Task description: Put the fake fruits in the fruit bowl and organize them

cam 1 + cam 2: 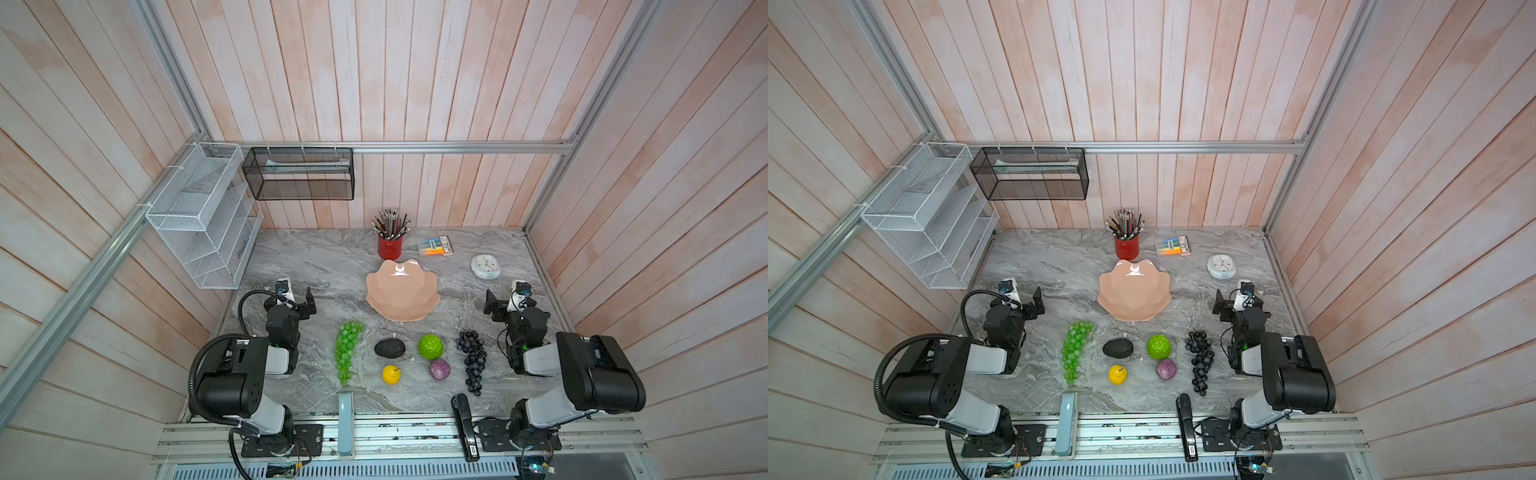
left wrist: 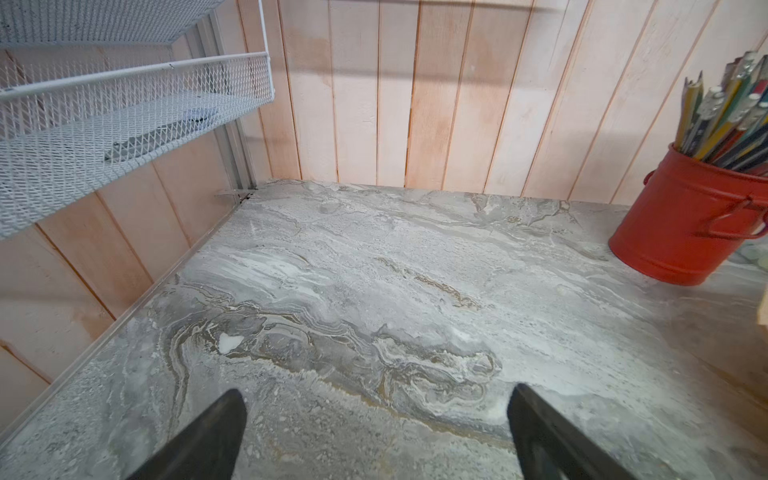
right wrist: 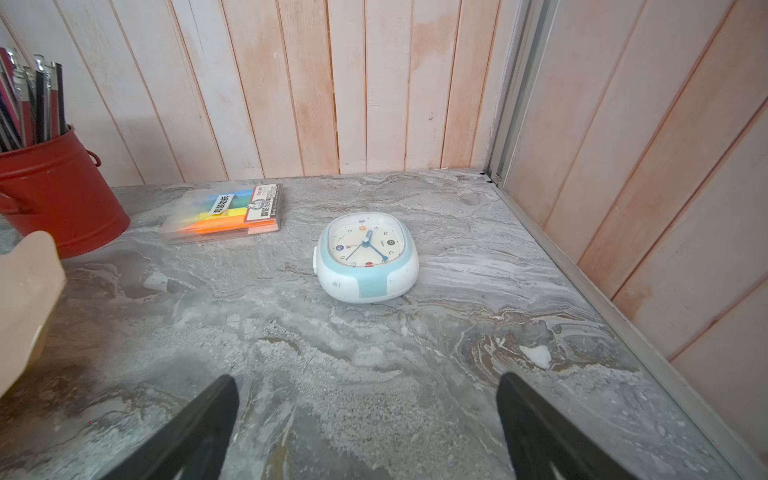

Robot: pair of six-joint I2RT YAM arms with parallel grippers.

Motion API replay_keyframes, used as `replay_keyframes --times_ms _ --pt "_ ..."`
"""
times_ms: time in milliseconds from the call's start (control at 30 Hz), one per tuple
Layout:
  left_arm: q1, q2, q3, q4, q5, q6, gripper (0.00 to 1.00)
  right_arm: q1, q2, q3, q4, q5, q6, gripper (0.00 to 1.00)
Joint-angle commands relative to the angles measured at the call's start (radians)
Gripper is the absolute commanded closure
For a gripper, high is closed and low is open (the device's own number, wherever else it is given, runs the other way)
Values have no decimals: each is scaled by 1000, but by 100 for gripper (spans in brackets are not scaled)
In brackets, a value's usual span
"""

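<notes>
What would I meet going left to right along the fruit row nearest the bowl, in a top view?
Green grapes → avocado → lime ball → dark grapes.

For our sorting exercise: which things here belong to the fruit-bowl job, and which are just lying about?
Job: pink bowl, green grapes, dark grapes, avocado, lime-green ball, yellow fruit, purple ball.
Lying about: pencil cup, highlighter pack, clock, black stapler, white wire rack.

Mock office booth: pencil cup (image 1: 390, 247), clock (image 1: 485, 266)
</notes>
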Motion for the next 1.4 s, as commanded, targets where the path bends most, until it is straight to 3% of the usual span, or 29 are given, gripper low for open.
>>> replay_keyframes --times_ms 0,1300,1367 --pt "5 -5 -4 34 15 -1 0 5 -16 18 -12 10 -1 2" --pt "6 -5 -1 31 17 -2 0 4 -16 19 -12 13 -1 2" --pt "4 -11 -5 38 -11 -9 0 8 -21 18 -1 74 18 2"
